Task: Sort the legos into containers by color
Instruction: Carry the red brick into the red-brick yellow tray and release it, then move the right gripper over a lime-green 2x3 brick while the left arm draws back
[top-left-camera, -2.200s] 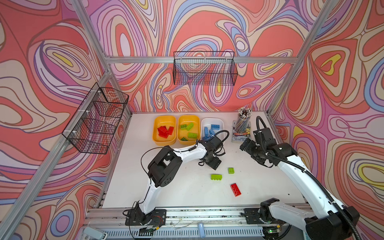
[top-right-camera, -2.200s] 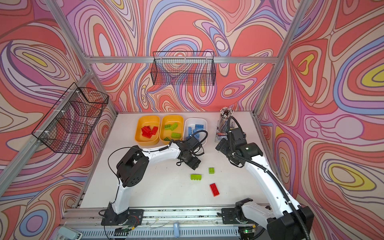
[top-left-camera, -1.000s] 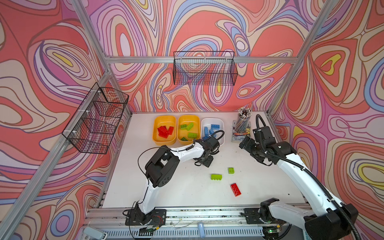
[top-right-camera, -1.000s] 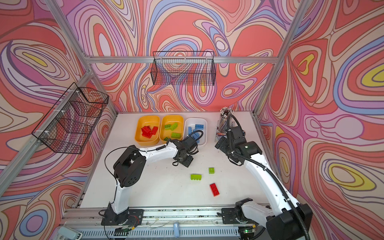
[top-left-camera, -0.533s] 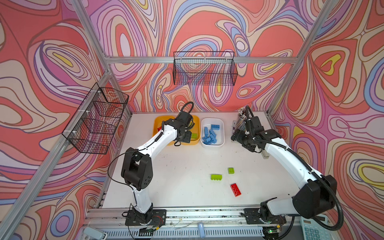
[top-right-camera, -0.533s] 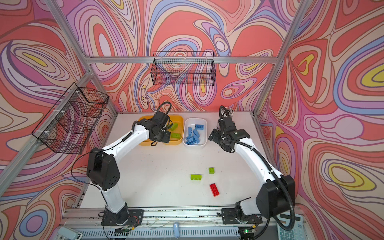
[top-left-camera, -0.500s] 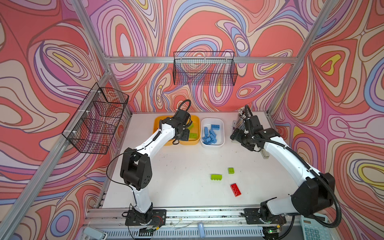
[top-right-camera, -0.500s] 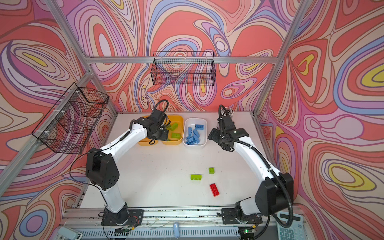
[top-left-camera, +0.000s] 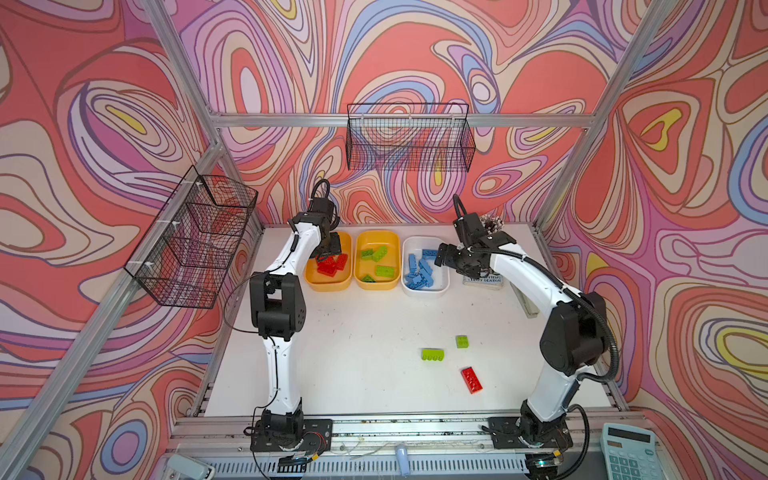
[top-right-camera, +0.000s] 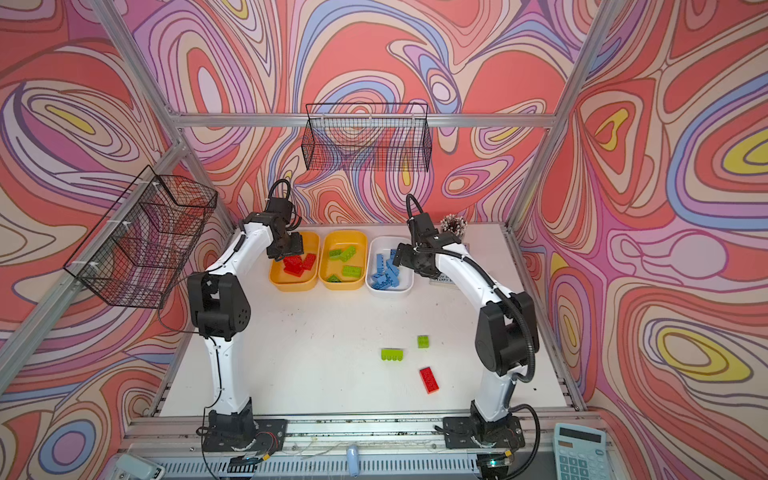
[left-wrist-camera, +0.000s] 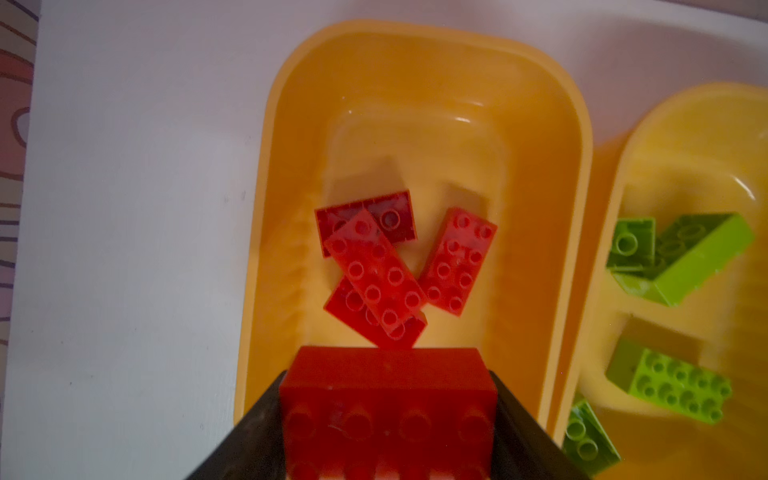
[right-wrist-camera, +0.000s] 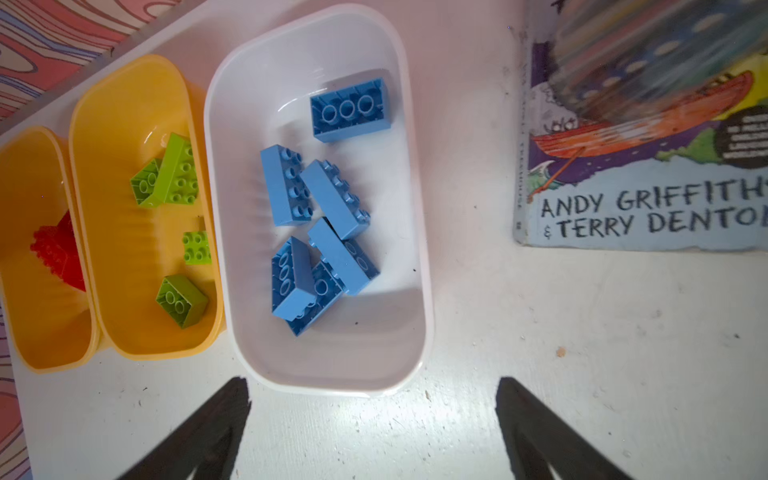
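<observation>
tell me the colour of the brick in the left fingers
Red brick; left wrist view shows it best.

Bright, even light; soft shadows; top views sharp. Wrist views: nearest red brick (left-wrist-camera: 386, 395) blurred, yellow tub (left-wrist-camera: 415, 62) glinting, streaky blur over book (right-wrist-camera: 648, 199).

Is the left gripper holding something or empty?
Holding: a red brick sits clamped in the left gripper, above the yellow tub.

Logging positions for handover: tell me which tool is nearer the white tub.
Right. The right tool hangs open at the rim of the white tub; the left tool, shut on a red brick, is over the yellow tub of red bricks, a whole tub further off.
</observation>
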